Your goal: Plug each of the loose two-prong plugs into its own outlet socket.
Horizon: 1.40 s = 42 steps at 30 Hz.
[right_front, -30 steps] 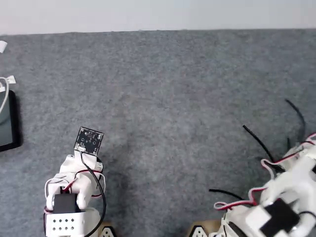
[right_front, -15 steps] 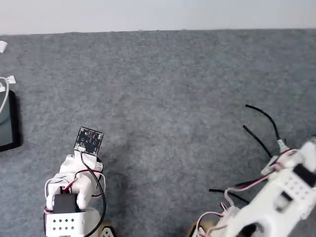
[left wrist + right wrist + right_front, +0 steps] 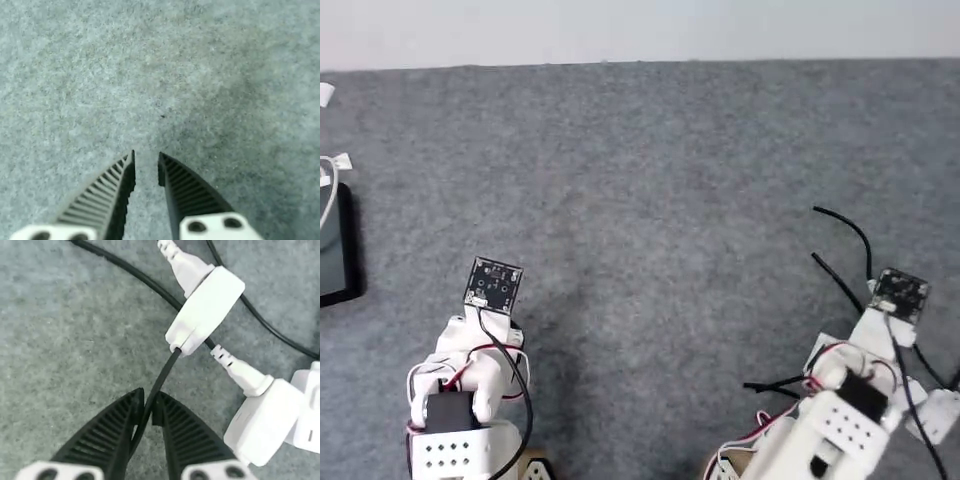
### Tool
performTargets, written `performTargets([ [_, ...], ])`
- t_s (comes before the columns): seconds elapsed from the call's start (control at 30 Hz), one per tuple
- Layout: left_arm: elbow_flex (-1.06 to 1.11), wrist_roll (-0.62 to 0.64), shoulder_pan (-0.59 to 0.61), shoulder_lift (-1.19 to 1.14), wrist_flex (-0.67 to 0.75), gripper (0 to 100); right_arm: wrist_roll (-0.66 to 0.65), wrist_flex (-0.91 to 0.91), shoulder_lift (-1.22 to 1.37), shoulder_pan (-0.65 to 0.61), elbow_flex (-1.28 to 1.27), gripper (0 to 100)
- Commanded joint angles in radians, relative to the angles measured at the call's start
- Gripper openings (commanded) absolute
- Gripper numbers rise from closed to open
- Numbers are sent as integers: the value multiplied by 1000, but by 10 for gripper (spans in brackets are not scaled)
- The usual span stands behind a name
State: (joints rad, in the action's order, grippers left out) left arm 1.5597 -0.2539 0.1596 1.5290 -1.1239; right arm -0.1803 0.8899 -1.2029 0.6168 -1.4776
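Pinching a black cable (image 3: 161, 377) in the right tool (image 3: 147, 394), with the jaws standing narrow, almost together, and the cable coming out between the tips. Following this cable away from the tool: leading straight to a white block (image 3: 205, 310) and ending in its near end. Finding this white block flat on the grey surface (image 3: 60, 330), with its long axis slanting roughly along the line of the cable, not across it. Not being able to tell whether it is a plug body or a socket body, and seeing no prongs on it. Noticing a white cord end (image 3: 172, 252) going into the far end of the white block. Finding a second white block (image 3: 262, 420) near the white block but apart from it, with a white cord plug (image 3: 235, 367) on it pointing back toward the white block.

Keeping the left tool (image 3: 146, 156) over bare surface, well apart from the white block, with only a small gap between the jaws and nothing inside it.

In the high view, placing the right arm (image 3: 850, 420) among the black cables and the left arm (image 3: 460, 385) far off to the other side. Judging therefore the right arm to be much the nearer one. Judging also that the coming move depends on turning the tool to meet the slanted axis of the white block, since gripping the cable alone is probably giving poor control.
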Motion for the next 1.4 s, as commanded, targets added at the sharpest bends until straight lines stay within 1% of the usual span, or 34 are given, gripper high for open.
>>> performTargets([
  [0.0,-53,-2,-25,25,-49,25,-14,5,-97,-12,-38,162],
  [0.07,-48,-3,-51,72,-87,25,-12,53,-156,-13,-55,173],
  [0.23,-1,-2,-55,298,-167,25,-12,107,-334,-19,-114,101],
  [0.37,13,-2,-63,279,-166,28,-12,128,-493,-15,-190,92],
  [0.47,18,-2,-60,290,-173,28,-12,271,-613,-16,-206,92],
  [0.53,25,-2,-55,293,-183,26,-12,335,-622,-19,-203,93],
  [0.67,67,-3,-55,293,-167,26,-12,352,-608,-18,-204,93],
  [0.77,91,-5,-54,293,-160,26,-11,423,-611,-18,-203,93],
  [0.83,128,-5,-54,293,-146,26,-6,420,-613,-16,-204,93],
  [0.93,124,-5,-55,293,-144,26,-5,420,-613,-16,-204,92],
  [0.97,124,-5,-55,293,-144,26,-5,420,-611,-16,-204,84],
  [1.03,124,-5,-55,293,-144,26,-6,418,-608,-18,-206,17],
  [1.07,124,-5,-55,293,-144,26,-5,415,-605,-19,-206,2],
  [1.1,124,-3,-55,292,-144,26,-5,415,-604,-18,-206,20],
  [1.17,124,-3,-52,292,-144,26,-5,415,-604,-18,-206,5],
  [1.23,124,-5,-21,292,-144,26,-2,418,-605,16,-204,9],
  [1.37,124,-6,61,292,-144,26,8,418,-610,200,-204,9],
])
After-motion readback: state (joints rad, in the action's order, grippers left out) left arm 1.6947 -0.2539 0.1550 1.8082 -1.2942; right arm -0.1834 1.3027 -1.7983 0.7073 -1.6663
